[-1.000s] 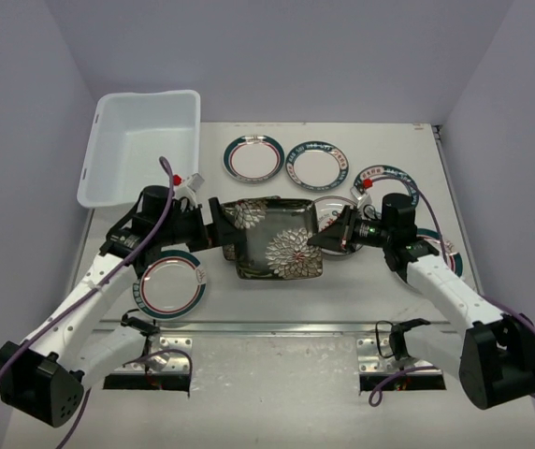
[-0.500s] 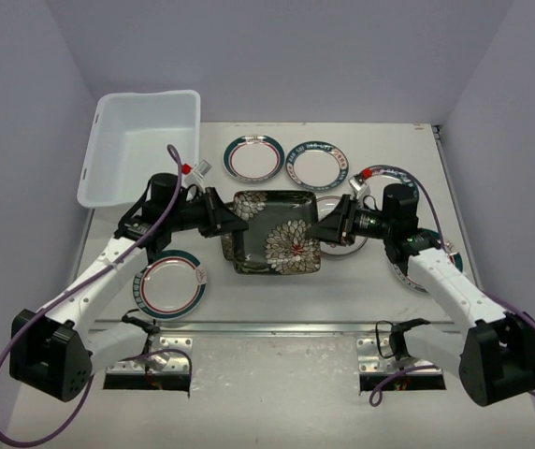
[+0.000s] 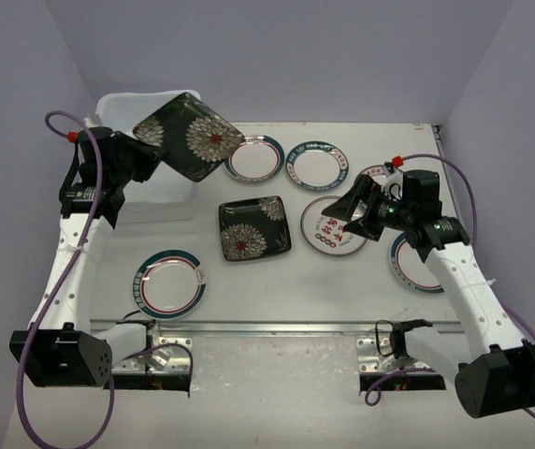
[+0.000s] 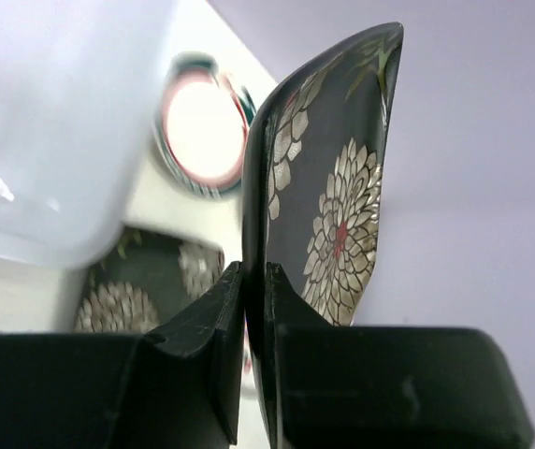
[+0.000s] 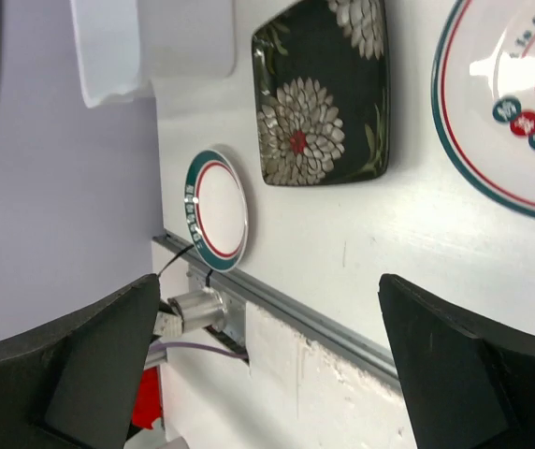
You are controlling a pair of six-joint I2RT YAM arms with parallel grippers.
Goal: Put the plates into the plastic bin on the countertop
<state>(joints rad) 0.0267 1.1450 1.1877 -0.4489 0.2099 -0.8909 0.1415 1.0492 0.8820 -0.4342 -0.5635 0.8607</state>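
From where I stand, the left pincer [image 4: 253, 271] is clamped on the edge of a square black plate [image 3: 189, 138] with white-and-red flowers. It holds the plate tilted in the air over the plastic bin [image 3: 151, 96] at the far left corner of the tabletop [image 3: 277, 290]. The plate and the arm hide much of the bin from above.

The right pincer [image 5: 269, 285] is spread wide with nothing in it, above a round plate [image 3: 328, 229] toward the right edge. That plate has small lettering along its rim and red marks, too blurred to read.

A second square plate [image 3: 253, 227] lies flat mid-tabletop. A teal-rimmed plate [image 3: 168, 283] sits near the left end of the metal strip [image 3: 267, 325] along the near edge. Two more round ones lie by the far edge, and two by the right edge are partly behind the right arm.
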